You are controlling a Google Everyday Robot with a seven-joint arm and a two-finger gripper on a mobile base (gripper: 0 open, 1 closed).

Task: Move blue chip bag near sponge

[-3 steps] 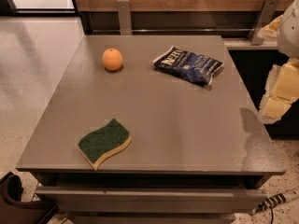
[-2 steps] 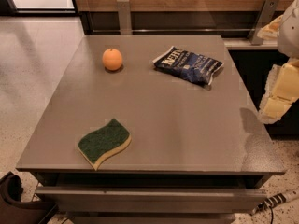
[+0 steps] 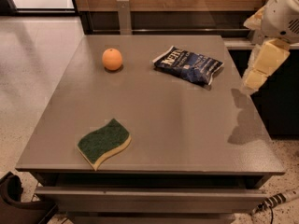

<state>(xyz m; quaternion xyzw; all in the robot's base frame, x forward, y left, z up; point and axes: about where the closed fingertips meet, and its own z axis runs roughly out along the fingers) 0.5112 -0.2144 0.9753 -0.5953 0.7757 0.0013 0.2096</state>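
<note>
Toward the far right of the grey table (image 3: 177, 125) lies the blue chip bag (image 3: 189, 65), flat and slightly askew, its white-lettered end pointing left and its crinkled right end near the table's right edge. It lies well apart from the sponge (image 3: 103, 142), which rests flat near the front left edge, green side up. So the move has not begun: the bag must cross most of the tabletop diagonally.

Left of the bag, also toward the back, sits an orange (image 3: 112, 59), well apart from both and off the straight line between them.

Beyond the right edge hangs the gripper (image 3: 258, 69), raised above table height and just right of the bag, touching nothing. It is spread wide open. It seems poised to approach the bag from that side.

Bare surface runs unbroken between bag and sponge. The spot beside the sponge borders the front and left edges, so setting the bag on its inner side looks safer.
</note>
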